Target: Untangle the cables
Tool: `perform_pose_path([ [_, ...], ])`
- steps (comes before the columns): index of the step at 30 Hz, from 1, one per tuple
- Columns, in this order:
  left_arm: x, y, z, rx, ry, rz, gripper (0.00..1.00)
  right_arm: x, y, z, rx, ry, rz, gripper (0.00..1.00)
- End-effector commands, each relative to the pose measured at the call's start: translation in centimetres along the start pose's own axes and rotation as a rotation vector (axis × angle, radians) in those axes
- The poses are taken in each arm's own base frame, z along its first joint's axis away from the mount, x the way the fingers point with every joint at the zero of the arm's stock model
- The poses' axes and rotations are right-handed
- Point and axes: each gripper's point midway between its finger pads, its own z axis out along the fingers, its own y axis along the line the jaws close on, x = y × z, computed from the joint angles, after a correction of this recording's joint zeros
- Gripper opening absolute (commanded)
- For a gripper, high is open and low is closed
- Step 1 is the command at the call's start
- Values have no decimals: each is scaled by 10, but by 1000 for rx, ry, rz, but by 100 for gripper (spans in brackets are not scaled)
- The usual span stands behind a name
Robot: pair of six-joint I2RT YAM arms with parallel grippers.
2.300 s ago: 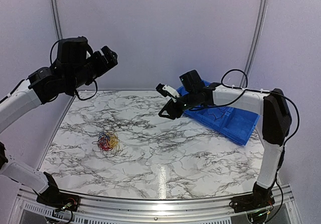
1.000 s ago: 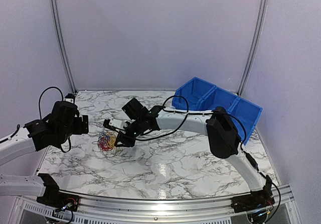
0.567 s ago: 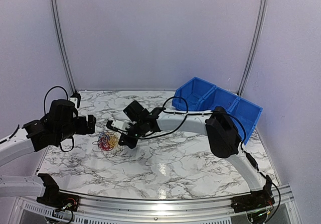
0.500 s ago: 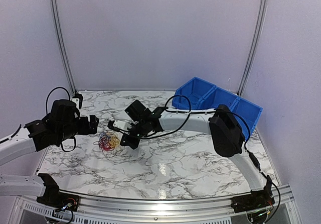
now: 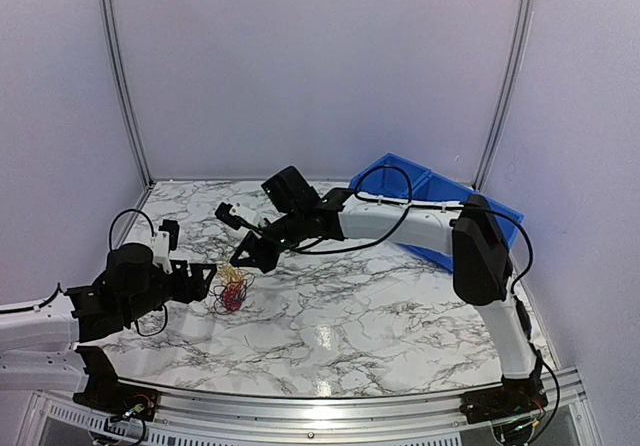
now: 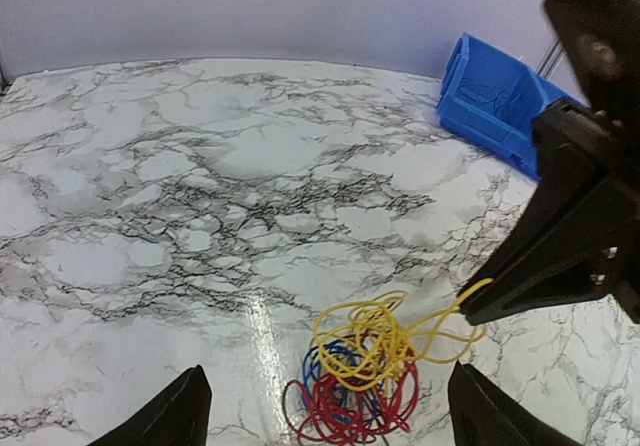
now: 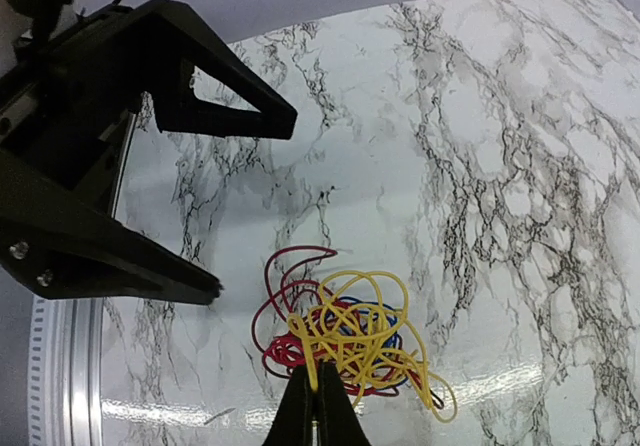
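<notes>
Bright, even, diffuse lighting from overhead; faint lilac cast on pale walls. Shadows soft and weak. Glossy marble worktop (image 5: 400, 306) marked by vertical glare streak near front centre in top view; similar streak in left wrist view, washed-out band along bottom of right wrist view. Tangled cables (image 6: 365, 371) sharp, colours saturated. Right end effector (image 6: 470, 304) near-black, little surface detail, blurred toward upper corner of left wrist view. Mild wide-angle bending at frame edges.

A: Any text, labels or numbers legible?
B: None readable in the three views. On the blue bin (image 6: 490, 101), upper right of the left wrist view, plain walls. On the cables (image 7: 345, 336), lower centre of the right wrist view, no print resolves.
</notes>
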Motion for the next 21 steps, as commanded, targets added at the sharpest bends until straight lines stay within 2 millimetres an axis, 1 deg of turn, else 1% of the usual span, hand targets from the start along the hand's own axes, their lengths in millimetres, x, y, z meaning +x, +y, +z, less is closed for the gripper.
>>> perform_pose_path([
  [1,-20,-21,1,85,-129,-6,83,-3,-14,-6,-40,-30,73,0],
  [5,-17,-20,11,72,-144,0,80,2,-21,-9,-28,-27,84,0],
  [7,-15,-22,18,69,-138,11,78,1,-22,-11,-20,-30,82,0],
  [11,-12,-18,31,27,-132,10,75,-1,-22,-12,-17,-34,76,0],
  [21,-13,-22,47,22,-147,11,75,4,-22,-8,-22,-26,89,0],
])
